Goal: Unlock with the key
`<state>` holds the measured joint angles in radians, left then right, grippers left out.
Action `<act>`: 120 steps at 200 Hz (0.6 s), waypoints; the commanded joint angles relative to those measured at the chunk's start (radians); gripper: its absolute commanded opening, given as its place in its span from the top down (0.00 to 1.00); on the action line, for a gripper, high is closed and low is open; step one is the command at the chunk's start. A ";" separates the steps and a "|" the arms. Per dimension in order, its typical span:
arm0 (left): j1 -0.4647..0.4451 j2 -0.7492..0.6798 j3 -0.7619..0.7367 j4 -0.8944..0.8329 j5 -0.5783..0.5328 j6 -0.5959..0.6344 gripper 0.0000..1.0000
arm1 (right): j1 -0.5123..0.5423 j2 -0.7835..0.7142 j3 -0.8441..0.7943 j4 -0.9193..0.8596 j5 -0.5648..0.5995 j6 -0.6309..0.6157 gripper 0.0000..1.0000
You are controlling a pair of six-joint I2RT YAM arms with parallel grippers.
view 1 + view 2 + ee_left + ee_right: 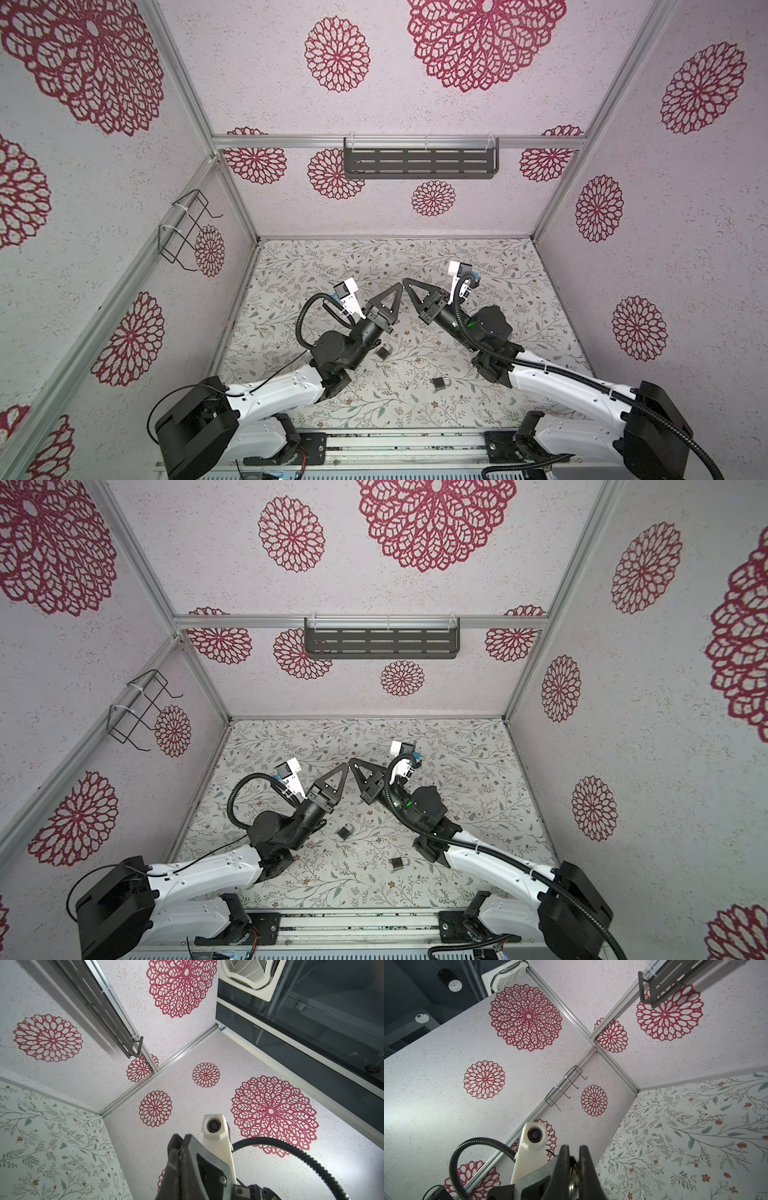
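In right hand (574,1148), key (572,1174) (partly hidden).

Left arm (274,386) and right arm (552,380), bolted to a slotted metal rail (399,451): white screw-dotted shells, black joint housings (195,419) nearest the rail. Farthest from the rail, the left hand (400,286) and right hand (405,281) have black open-triangle fingers (192,1149), white camera mounts (350,293) and ribbed black cables (301,320). A green light (471,323) marks the right arm.

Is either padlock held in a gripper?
No: the left padlock and the right padlock both lie loose on the table.
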<state>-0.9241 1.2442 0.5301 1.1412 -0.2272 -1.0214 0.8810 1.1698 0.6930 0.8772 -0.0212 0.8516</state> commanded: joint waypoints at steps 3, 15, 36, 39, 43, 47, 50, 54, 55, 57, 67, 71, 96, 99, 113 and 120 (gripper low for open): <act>-0.017 0.008 0.010 0.006 -0.007 0.010 1.00 | 0.007 -0.034 -0.006 0.051 0.021 -0.034 1.00; -0.018 0.006 0.006 0.000 -0.013 0.014 1.00 | 0.005 -0.040 -0.005 0.042 0.021 -0.039 1.00; -0.018 -0.009 -0.006 -0.011 -0.019 0.047 1.00 | 0.005 -0.057 -0.003 0.002 0.032 -0.046 0.97; -0.018 -0.015 -0.009 -0.020 -0.022 0.050 1.00 | 0.003 -0.060 -0.003 -0.006 0.032 -0.047 0.93; -0.018 -0.023 -0.011 -0.035 -0.028 0.053 1.00 | 0.002 -0.066 -0.001 -0.020 0.033 -0.048 0.85; -0.017 -0.030 -0.013 -0.060 -0.032 0.062 1.00 | -0.001 -0.073 0.000 -0.034 0.032 -0.051 0.79; -0.016 -0.039 -0.012 -0.085 -0.034 0.067 1.00 | -0.003 -0.078 0.002 -0.045 0.029 -0.053 0.74; -0.014 -0.052 -0.010 -0.121 -0.035 0.073 1.00 | -0.011 -0.088 0.002 -0.069 0.026 -0.057 0.71; -0.013 -0.056 -0.009 -0.133 -0.035 0.074 1.00 | -0.011 -0.088 0.002 -0.069 0.026 -0.057 0.71; -0.010 -0.063 -0.008 -0.152 -0.035 0.075 1.00 | -0.013 -0.092 0.002 -0.078 0.024 -0.058 0.70; -0.001 -0.101 -0.002 -0.271 -0.035 0.091 1.00 | -0.029 -0.117 0.005 -0.126 0.012 -0.065 0.66; 0.005 -0.117 0.003 -0.318 -0.029 0.099 1.00 | -0.034 -0.128 0.006 -0.148 0.003 -0.069 0.64; 0.070 -0.223 0.083 -0.761 0.026 0.130 1.00 | -0.085 -0.164 0.064 -0.384 -0.090 -0.130 0.39; 0.079 -0.232 0.093 -0.801 0.039 0.145 1.00 | -0.091 -0.164 0.075 -0.435 -0.092 -0.137 0.38; 0.112 -0.265 0.120 -0.923 0.111 0.202 1.00 | -0.120 -0.158 0.131 -0.590 -0.143 -0.179 0.36; 0.133 -0.275 0.139 -0.987 0.146 0.221 1.00 | -0.134 -0.156 0.143 -0.626 -0.181 -0.196 0.34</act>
<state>-0.8455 1.0164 0.6044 0.5236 -0.1886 -0.9012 0.7868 1.0233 0.7540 0.5034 -0.0853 0.7506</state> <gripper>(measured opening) 0.047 0.634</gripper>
